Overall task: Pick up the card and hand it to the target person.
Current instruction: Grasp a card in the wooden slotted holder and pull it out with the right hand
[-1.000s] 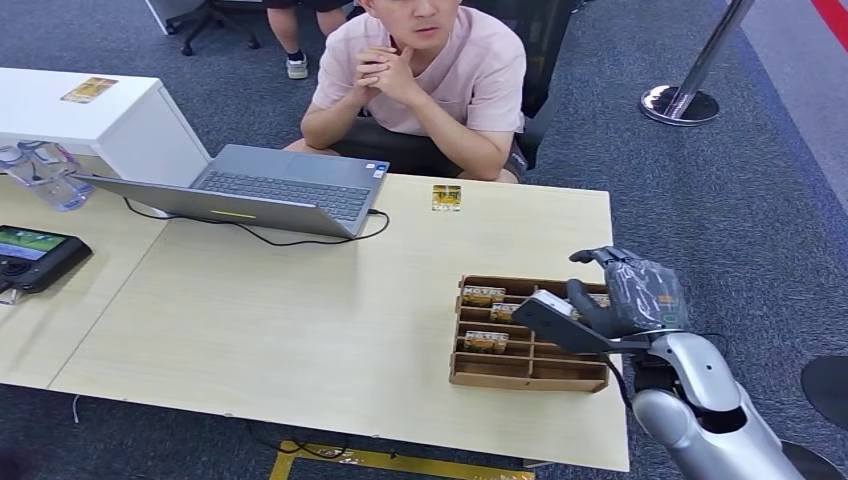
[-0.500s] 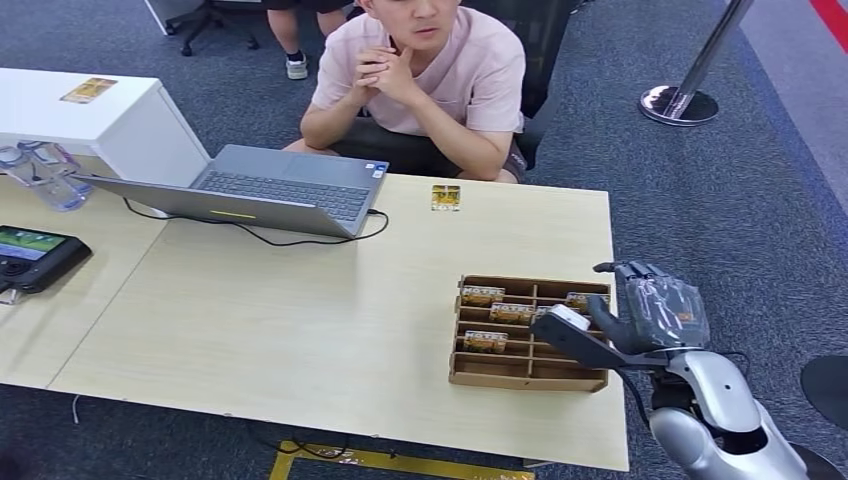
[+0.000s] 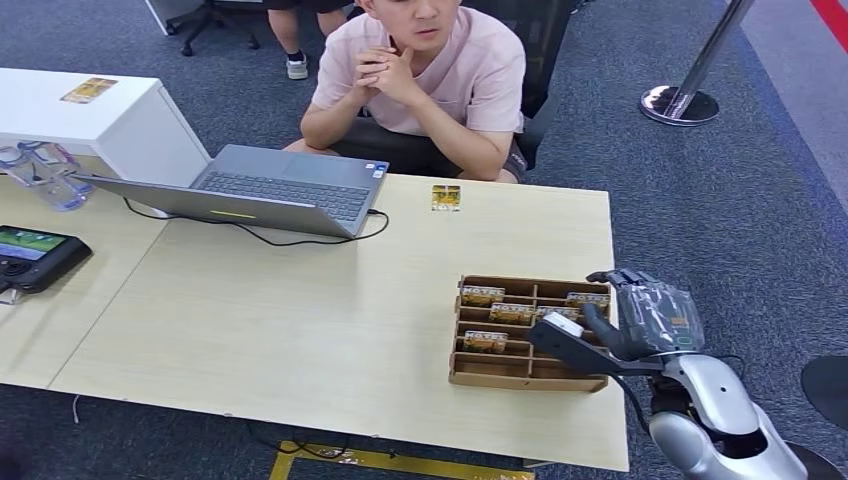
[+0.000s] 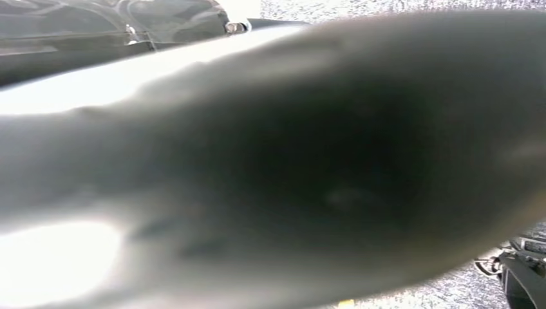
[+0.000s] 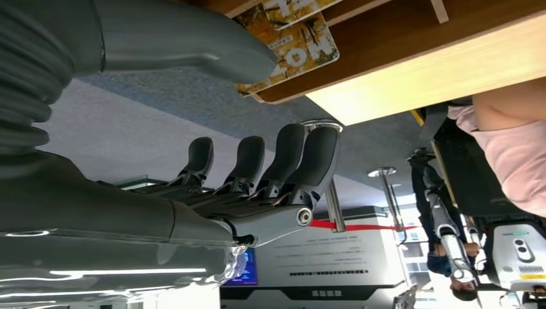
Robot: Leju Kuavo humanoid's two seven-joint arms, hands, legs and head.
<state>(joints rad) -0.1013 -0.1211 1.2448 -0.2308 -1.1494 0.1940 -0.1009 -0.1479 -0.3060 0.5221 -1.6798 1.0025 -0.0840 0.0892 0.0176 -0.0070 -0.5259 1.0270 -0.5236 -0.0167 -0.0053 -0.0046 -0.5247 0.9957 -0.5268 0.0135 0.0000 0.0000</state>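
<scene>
Head view shows your right hand (image 3: 640,320) drifting back toward 5 o'clock off the card tray (image 3: 528,374) — fingers apart, empty, no card picked yet.

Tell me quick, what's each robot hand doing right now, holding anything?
Right hand: open, holding nothing, beside the cardboard tray.
Left hand: cannot be told; its wrist picture is one dark blur.

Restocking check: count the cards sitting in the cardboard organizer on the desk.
5 visible in the cardboard organizer: one back left, two middle, one back right, one front left. The right robot hand covers the right side, so more may be hidden.
</scene>
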